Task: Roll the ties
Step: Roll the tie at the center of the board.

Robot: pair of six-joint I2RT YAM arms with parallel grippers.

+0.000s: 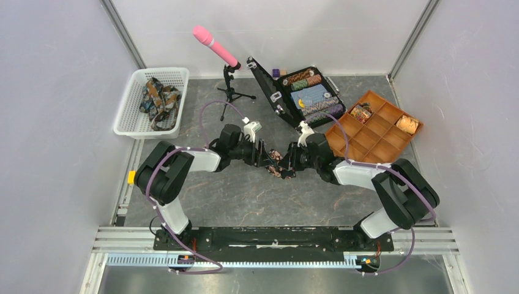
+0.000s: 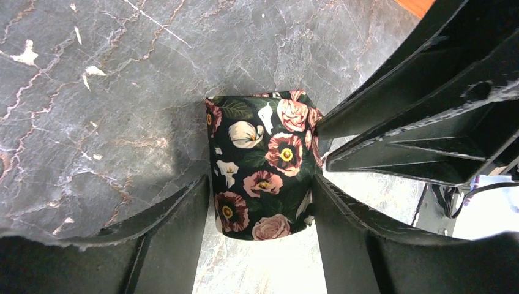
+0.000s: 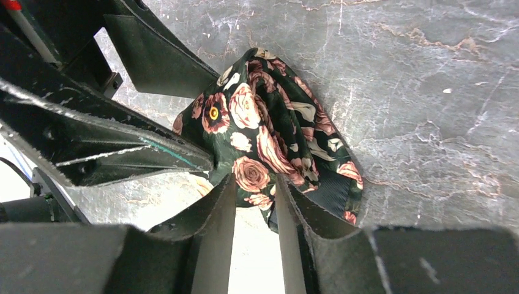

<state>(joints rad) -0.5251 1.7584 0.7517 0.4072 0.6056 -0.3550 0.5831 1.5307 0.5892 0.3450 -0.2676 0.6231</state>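
Note:
A dark tie (image 1: pixel 278 166) with pink and cream flowers is wound into a fist-sized coil at the middle of the table, and both grippers meet on it. My left gripper (image 1: pixel 269 160) comes in from the left. In the left wrist view the coil (image 2: pixel 263 165) fills the space between that gripper's (image 2: pixel 261 184) jaws and touches both. My right gripper (image 1: pixel 291 164) comes in from the right. In the right wrist view its (image 3: pixel 255 179) narrow jaws hold a fold of the tie (image 3: pixel 275 135), whose loose dark end lies on the table.
A white basket (image 1: pixel 125 113) at the back left holds more ties (image 1: pixel 160 98). A pink microphone (image 1: pixel 214 46) on a tripod stands behind the arms. An open black case (image 1: pixel 309 95) of poker chips and an orange compartment tray (image 1: pixel 367 144) with two rolled ties (image 1: pixel 361 112) sit at the back right.

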